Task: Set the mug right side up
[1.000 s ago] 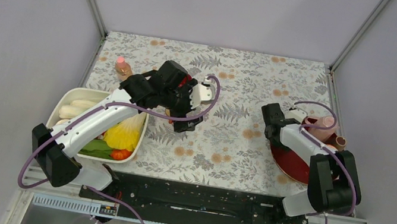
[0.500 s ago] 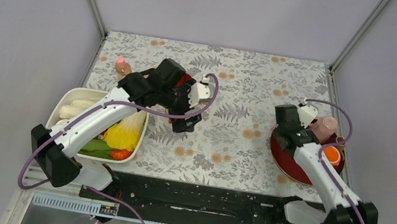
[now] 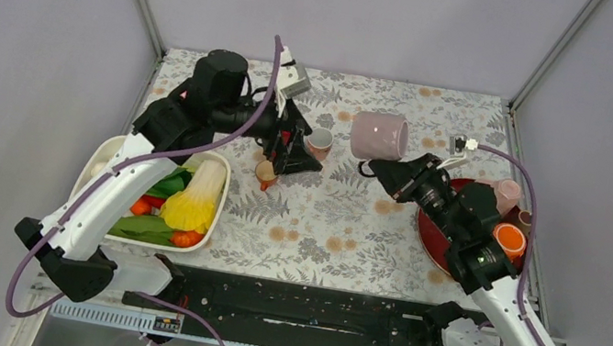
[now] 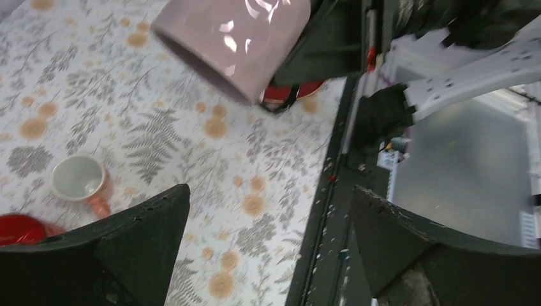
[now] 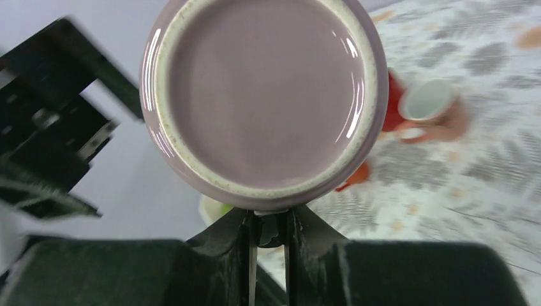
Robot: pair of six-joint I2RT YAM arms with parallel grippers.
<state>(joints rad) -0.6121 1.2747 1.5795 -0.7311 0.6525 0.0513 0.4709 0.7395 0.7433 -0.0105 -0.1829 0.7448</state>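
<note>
Nearest the arm bases, left: white tray (image 3: pixel 96 164), holding yellow, green, red and white vegetables. Right: red plate (image 3: pixel 450 254), bearing an orange cup (image 3: pixel 511 238) and a pink cup (image 3: pixel 507 194).

Mid-table, right gripper (image 3: pixel 389 169): raised above the floral table (image 3: pixel 339 234), fingers (image 5: pixel 237 237) drawn nearly together and clamped on the lavender mug (image 3: pixel 378 135) at its lower edge. The exact contact is hidden behind the base. The mug is held in the air, clear of the table, lying roughly on its side, with its base toward the right wrist camera.

Mid-table, left gripper (image 4: pixel 271 191): raised, jaws wide apart, nothing between them.

Beyond: small salmon cup (image 3: pixel 319 142) standing mouth up on the table, near the left gripper and left of the mug.
</note>
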